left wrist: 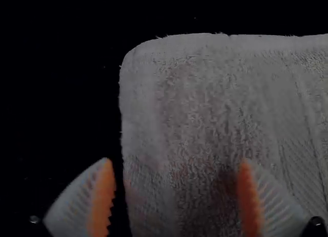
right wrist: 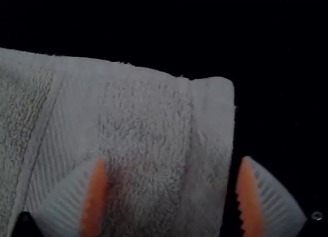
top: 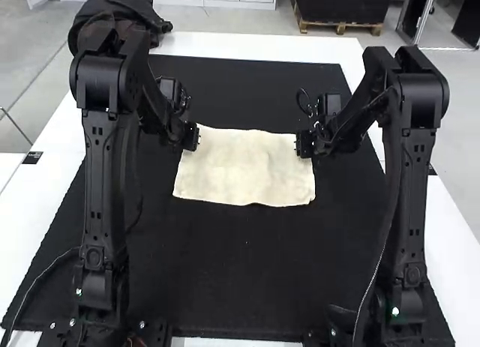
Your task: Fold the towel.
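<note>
Flat towel (top: 246, 167), sides partly hidden (left gripper (top: 195, 139), right gripper (top: 300, 145)), contact unclear

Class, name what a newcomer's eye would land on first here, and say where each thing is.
First, the pale towel, lying spread and slightly rippled on the black mat. Then the two big black arms flanking it, the left gripper and right gripper open at its far corners.
</note>
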### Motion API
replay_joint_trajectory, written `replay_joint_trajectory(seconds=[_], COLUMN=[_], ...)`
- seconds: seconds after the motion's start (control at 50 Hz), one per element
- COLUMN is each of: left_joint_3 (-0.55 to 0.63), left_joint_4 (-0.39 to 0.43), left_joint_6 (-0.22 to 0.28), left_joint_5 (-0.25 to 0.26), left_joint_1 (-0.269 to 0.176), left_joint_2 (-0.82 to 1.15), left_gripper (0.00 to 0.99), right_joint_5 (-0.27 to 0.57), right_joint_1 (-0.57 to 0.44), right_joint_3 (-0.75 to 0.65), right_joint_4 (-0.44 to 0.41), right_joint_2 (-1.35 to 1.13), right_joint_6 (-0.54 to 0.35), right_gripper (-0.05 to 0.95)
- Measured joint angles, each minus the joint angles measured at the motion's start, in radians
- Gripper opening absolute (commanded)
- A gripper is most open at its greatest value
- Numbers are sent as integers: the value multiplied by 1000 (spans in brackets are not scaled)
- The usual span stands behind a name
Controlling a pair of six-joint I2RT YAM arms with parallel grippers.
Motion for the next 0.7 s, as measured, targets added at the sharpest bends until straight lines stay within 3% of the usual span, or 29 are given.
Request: replay_joint_trajectory(seconds=[0.02,0.7], left_joint_3=[0,0], left_joint_4=[-1,24], left_joint_6=[0,1], left_joint_5=[1,21], left_joint_1=[0,8], left_joint_2=[0,1], left_gripper=[25,21], right_joint_5=[-2,-54], right_joint_1=[0,-15], right_joint_3=[0,-8], right_joint_4=[1,5], right_joint_2=[0,-14], right_joint_6=[0,33], right_gripper=[-20,-20])
